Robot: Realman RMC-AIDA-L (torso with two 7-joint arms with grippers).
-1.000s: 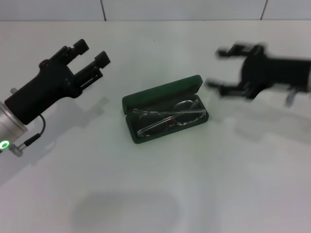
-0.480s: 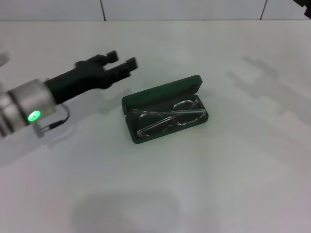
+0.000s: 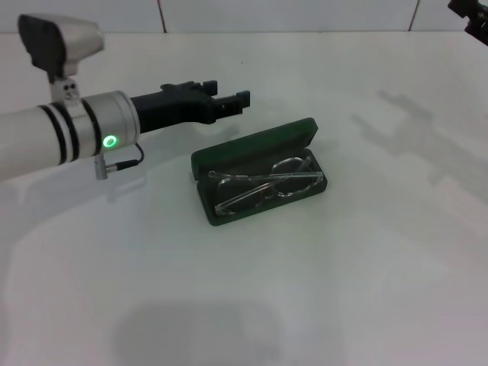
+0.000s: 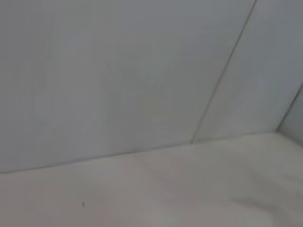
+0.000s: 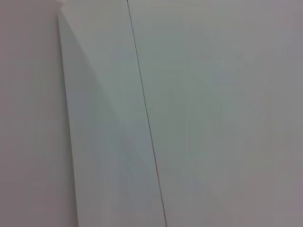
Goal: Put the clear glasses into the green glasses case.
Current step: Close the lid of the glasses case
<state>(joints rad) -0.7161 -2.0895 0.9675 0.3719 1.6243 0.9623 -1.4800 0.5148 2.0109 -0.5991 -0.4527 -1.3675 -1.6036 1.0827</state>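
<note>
The green glasses case (image 3: 256,145) lies open in the middle of the white table, its lid standing up along the far side. The clear glasses (image 3: 267,184) rest folded inside its lower half. My left gripper (image 3: 232,91) reaches in from the left. It hovers open and empty just behind and left of the case lid, with nothing between its fingers (image 3: 242,97). Only a black bit of my right gripper (image 3: 476,15) shows at the top right corner, far from the case. Both wrist views show only wall and table.
The white table (image 3: 366,259) stretches around the case on all sides. A tiled wall (image 3: 290,15) runs along the table's back edge.
My left arm has swung right and flattened, bringing its gripper close behind the case's left end. My right arm has withdrawn up to the top right corner. Case and glasses stay put.
</note>
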